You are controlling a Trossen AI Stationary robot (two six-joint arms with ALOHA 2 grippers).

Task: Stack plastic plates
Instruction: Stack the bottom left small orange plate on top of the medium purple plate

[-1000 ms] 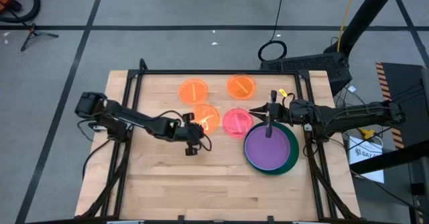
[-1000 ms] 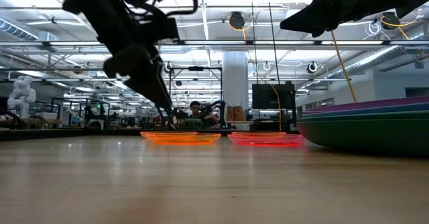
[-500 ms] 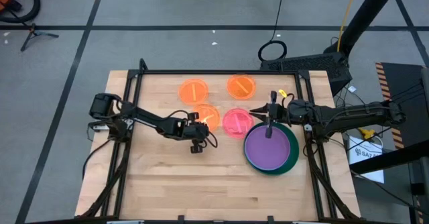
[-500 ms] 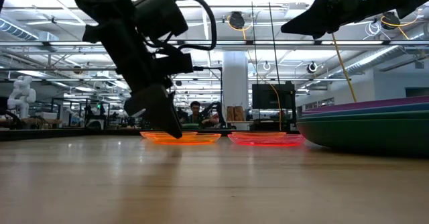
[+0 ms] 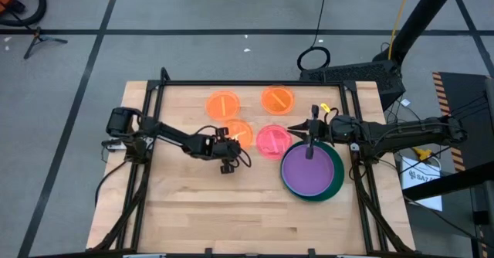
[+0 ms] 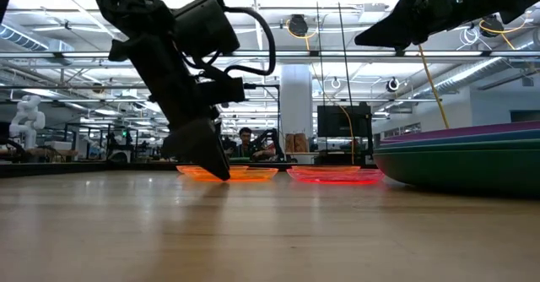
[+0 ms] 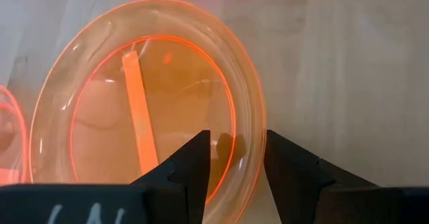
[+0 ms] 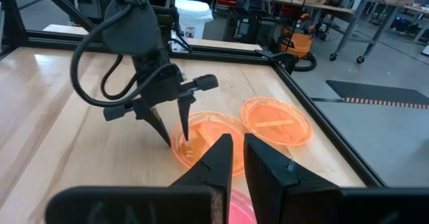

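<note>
Three small translucent orange plates lie flat on the wooden table: two at the back and a nearer one. A pink plate lies to the right of the nearer one. A purple plate tops a stack on a dark green plate. My left gripper is open and low at the nearer orange plate. One finger stands inside its rim and one outside. My right gripper hovers all but shut and empty, above the gap between the pink plate and the stack. My left gripper straddles the nearer orange plate's rim, slanting down from the table's left. The fingertips are down at table level. Whether either finger touches the plate, I cannot tell. The plate lies flat on the table.
The table's near half and left side are bare wood. A black frame runs along the table's back and sides. The room beyond holds racks, benches and a person far off.
My left gripper has sunk toward the table and moved slightly toward the right edge, down to the nearer orange plate's rim. Its finger gap looks unchanged. The plates have not moved.
</note>
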